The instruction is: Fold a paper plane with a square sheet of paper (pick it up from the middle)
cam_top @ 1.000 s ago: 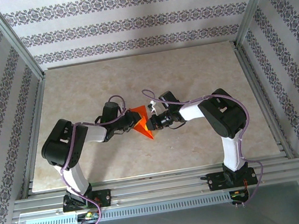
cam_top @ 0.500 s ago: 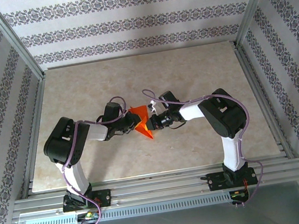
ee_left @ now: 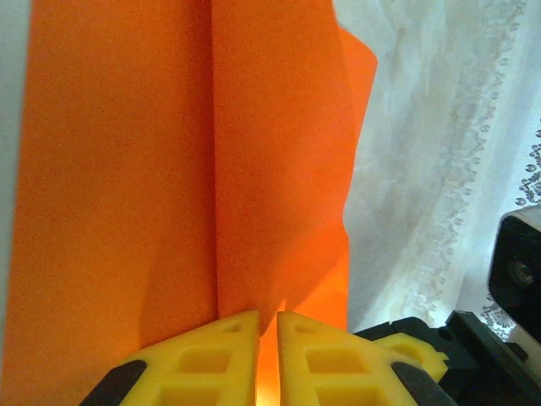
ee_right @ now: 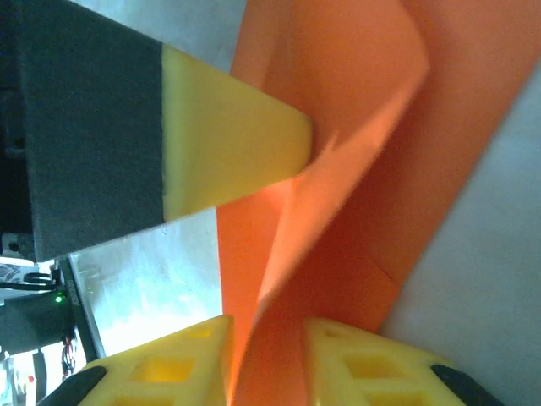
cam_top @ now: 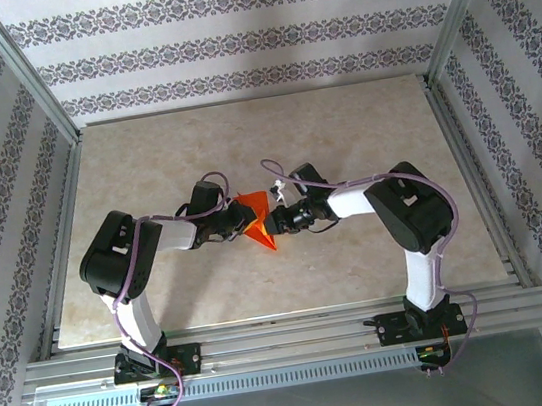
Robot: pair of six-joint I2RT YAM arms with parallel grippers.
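Top external view: pale marbled worktop [cam_top: 362,130], with both arms bent inward and meeting near its centre. Left arm [cam_top: 122,259] comes in from the left, right arm [cam_top: 408,204] from the right. The square sheet of paper [cam_top: 257,223], orange-red and folded to a creased pointed shape, lies between the two wrists with its point toward the near edge. Contact with the worktop: cannot tell.

Left wrist view: left jaws slightly parted at the paper, at the foot of a long crease.

Right wrist view: right jaws released and parted, with a raised fold standing in the gap. A yellow left fingertip [ee_right: 228,144] touches the paper opposite.
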